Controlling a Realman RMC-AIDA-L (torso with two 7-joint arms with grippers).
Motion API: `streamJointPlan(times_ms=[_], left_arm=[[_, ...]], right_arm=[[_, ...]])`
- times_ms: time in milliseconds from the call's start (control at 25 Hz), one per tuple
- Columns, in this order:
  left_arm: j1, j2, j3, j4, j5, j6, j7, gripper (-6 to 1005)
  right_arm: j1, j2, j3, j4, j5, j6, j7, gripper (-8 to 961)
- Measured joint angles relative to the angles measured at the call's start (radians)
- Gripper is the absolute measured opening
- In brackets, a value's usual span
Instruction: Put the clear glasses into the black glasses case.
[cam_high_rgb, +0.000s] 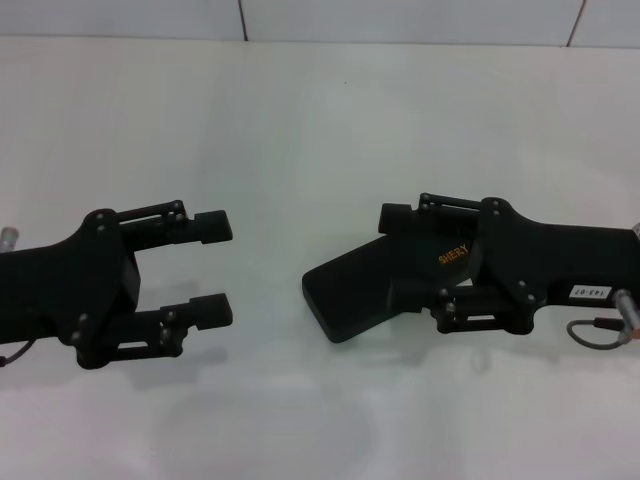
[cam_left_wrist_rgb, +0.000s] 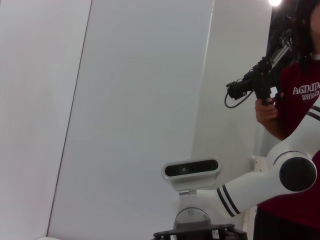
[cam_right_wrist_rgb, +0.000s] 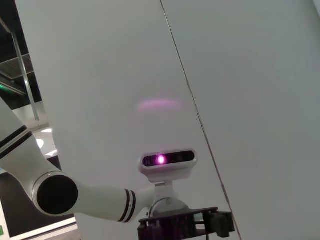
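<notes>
Over the white table (cam_high_rgb: 320, 130), the right gripper (cam_high_rgb: 412, 252) at three o'clock pinches the flat black rectangular glasses case with orange lettering (cam_high_rgb: 365, 285), which juts out toward nine o'clock. Opposite, at nine o'clock, the left gripper (cam_high_rgb: 212, 270) hovers with its fingers (cam_high_rgb: 213, 226) spread wide and nothing between them. The case looks closed, well apart from the left gripper; no clear glasses can be made out.

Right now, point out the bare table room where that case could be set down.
Bare white table runs along the far side, beyond both hands, and along the near edge. A narrower bare strip lies between the open left hand and the black glasses case. It is crowded around the right hand, shut on the case. The clear glasses cannot be made out.
</notes>
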Motion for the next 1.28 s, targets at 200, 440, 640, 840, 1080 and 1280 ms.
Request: streamJointPlan(times_ms=[200,440,640,840,1080,1280], left_arm=[[-0.002,-0.001,0.001,0.000,0.000,0.000,0.000,724],[-0.004,-0.002,0.002,0.000,0.000,-0.001,0.000,724],[-0.005,-0.003,0.000,0.000,0.000,-0.002,-0.002,724],[-0.006,-0.003,0.001,0.000,0.000,-0.002,-0.002,724],[-0.006,-0.007,0.002,0.000,0.000,-0.002,-0.002,724],[-0.006,-0.009,0.002,0.000,0.000,-0.002,-0.002,724]], right_arm=[[0.000,0.000,0.000,0.003,0.000,0.000,-0.010,783],[0.000,0.000,0.000,0.003,0.000,0.000,-0.012,782],[0.000,0.000,0.000,0.003,0.000,0.000,-0.012,782],[-0.004,0.000,0.001,0.003,0.000,0.000,-0.012,783],[-0.013,0.000,0.006,0.003,0.001,0.000,-0.012,782],[-0.014,0.000,0.005,0.003,0.002,0.000,-0.012,782]])
